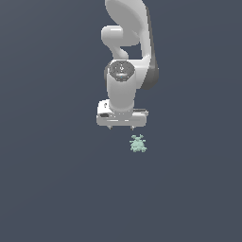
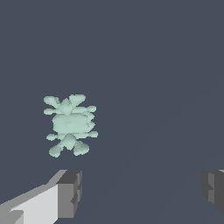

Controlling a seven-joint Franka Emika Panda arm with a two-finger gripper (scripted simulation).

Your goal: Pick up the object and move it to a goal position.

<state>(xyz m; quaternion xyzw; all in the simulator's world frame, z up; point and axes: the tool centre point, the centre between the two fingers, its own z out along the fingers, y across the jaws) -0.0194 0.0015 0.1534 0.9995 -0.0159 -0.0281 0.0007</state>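
Mint-green object (image 1: pixel 138 143) lies on a flat, matte slate-blue ground (image 1: pixel 47 189) that fills both views without seam or pattern. It is a small lumpy thing, pale and chalky in look, with a faceted surface made of tiny flat planes. In the wrist view the object (image 2: pixel 70 124) shows a blocky, roughly rectangular middle with short stubs sticking out all round: a pair of wing-like lobes at one end, two rounded knobs at the other, and thin pointed nubs along both flanks.

In the exterior view it sits just below the gripper (image 1: pixel 122 127) and a little toward the exterior view's right, apart from it and not touched by either finger.

The arm (image 1: pixel 127 42) is smooth, glossy white with rounded, tube-like links and a dark grey band down one side. A circular dark joint cap (image 1: pixel 121 70) with a ringed, machined look faces the camera. Beneath it the wrist widens into a boxy white hand with squared edges, and two short finger tips poke out below.

The gripper stands open, its fingers spread wide and holding nothing. In the wrist view one finger (image 2: pixel 65 194) appears as a white bar ending in a dark grey, square-cut pad with a ribbed face; the other finger (image 2: pixel 214 190) shows only its dark pad at the picture's edge. The object lies beyond the fingers, nearer the white-backed one, outside the gap between them.
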